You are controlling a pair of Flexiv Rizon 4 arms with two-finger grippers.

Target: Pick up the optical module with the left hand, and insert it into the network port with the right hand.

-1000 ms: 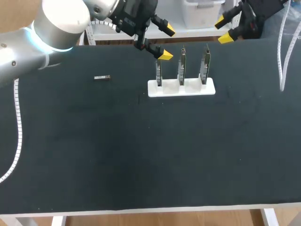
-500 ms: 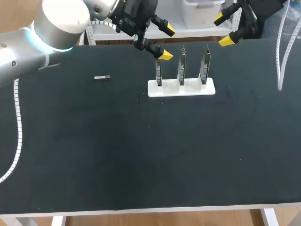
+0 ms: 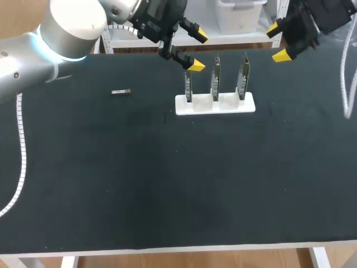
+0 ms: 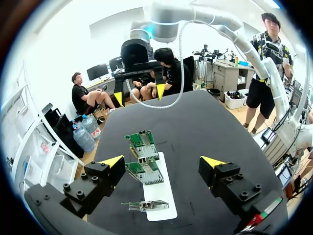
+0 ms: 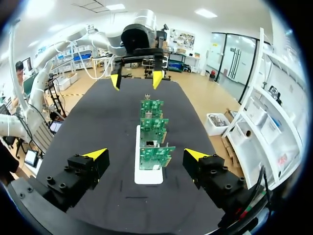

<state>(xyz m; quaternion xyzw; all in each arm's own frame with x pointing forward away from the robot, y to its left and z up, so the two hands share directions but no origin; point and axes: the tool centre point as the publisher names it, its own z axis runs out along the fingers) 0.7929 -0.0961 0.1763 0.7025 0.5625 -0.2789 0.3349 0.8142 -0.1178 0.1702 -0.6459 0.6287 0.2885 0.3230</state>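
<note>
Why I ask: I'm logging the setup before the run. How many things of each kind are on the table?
Green circuit boards: 3
White holder: 1
Optical module: 1
Total: 5

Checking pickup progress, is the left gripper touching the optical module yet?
Apart. The head view shows the left gripper open up by the white holder, while the optical module lies alone well off to the side.
</note>
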